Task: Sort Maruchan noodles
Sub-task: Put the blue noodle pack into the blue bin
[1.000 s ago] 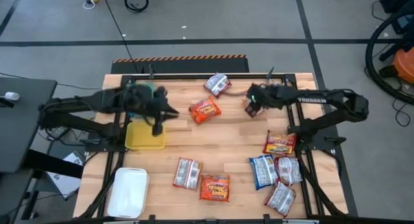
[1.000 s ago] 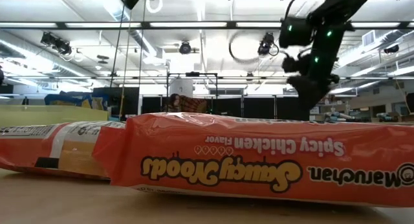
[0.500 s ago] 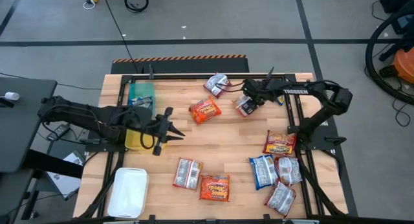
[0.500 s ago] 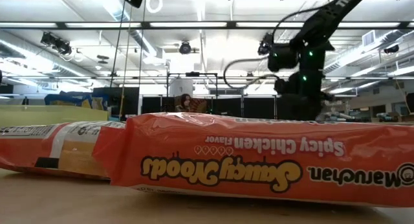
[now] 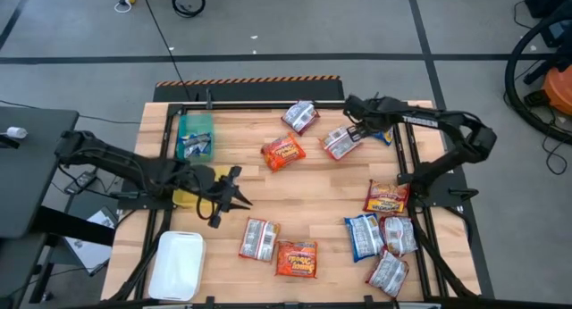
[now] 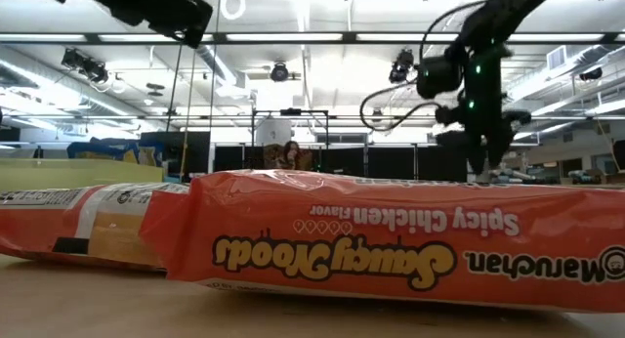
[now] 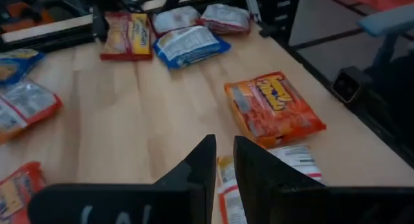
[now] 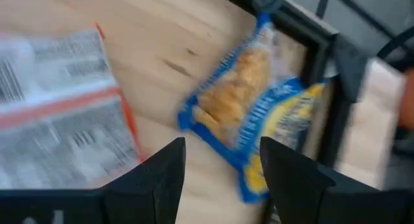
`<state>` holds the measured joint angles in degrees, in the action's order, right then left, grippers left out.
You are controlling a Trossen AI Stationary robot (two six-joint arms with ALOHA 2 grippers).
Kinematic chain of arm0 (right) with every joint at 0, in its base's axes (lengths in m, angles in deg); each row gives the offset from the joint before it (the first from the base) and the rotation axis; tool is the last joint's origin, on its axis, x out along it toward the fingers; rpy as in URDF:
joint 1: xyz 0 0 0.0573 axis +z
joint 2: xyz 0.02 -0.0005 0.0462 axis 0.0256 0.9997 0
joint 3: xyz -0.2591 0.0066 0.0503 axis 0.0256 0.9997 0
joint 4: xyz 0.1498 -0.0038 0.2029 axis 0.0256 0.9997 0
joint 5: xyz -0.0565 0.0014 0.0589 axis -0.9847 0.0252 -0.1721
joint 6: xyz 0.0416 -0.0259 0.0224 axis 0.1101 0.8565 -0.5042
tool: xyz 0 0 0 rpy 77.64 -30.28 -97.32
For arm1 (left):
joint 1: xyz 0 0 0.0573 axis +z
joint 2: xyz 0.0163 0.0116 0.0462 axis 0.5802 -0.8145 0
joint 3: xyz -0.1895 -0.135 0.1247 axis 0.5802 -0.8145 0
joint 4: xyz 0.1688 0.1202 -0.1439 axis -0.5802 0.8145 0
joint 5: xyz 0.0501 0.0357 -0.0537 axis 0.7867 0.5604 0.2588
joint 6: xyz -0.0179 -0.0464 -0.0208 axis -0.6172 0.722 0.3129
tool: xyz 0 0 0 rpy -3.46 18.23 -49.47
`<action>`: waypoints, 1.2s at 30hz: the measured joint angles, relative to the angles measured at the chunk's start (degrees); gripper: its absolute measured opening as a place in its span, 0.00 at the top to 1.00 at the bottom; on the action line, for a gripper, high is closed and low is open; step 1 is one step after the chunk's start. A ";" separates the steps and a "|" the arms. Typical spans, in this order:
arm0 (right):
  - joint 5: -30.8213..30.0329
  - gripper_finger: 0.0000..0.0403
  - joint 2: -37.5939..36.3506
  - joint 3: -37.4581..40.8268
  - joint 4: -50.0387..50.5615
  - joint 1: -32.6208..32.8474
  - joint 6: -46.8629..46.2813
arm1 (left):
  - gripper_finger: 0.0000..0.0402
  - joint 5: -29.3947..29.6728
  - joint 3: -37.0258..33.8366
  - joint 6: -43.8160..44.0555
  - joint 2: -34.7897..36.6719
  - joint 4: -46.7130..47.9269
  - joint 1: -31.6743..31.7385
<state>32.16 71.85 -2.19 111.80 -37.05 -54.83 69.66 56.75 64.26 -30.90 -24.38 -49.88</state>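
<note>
From above, you see the bench (image 5: 331,197) with the sort barely begun: only the teal bin (image 5: 195,137) at upper left holds a packet or two, the yellow bin (image 5: 185,189) sits half hidden under the left arm, and the white bin (image 5: 178,265) at lower left looks bare. Maruchan noodles (image 5: 282,153) lie loose at top centre, at bottom centre and in a cluster at lower right. Your left pincer (image 5: 234,191) hangs left of centre, fingers nearly together and carrying nothing; your right pincer (image 5: 355,124) stands open and empty at upper right, just beside a silver-white packet (image 5: 340,141). At bench level, an orange-red packet (image 6: 391,242) fills the foreground and blocks most of the surface; an arm hangs at upper right. Past your left wrist, the narrow-set fingers (image 7: 204,164) point over an orange packet (image 7: 273,109), with another partly under them. Past your right wrist, spread fingers (image 8: 169,164) frame a blue packet (image 8: 242,101) by the dark frame rail (image 8: 323,62), which could crowd a grasp there.
</note>
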 joint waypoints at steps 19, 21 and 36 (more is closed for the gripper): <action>-1.84 0.69 16.01 3.67 -14.43 -2.11 -9.96 | 0.85 5.46 -6.50 -0.19 -0.26 -14.39 -2.45; -2.70 0.77 15.33 3.72 -14.20 -2.11 -9.55 | 0.84 7.89 -6.50 -0.87 -0.69 -15.31 -2.41; 5.93 0.98 -7.63 1.53 -15.39 6.54 -1.90 | 0.41 27.03 -5.03 -11.43 -11.72 -29.70 1.84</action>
<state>38.09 64.22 -0.66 96.41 -30.50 -56.73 96.70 51.72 52.83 -42.62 -54.09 -48.04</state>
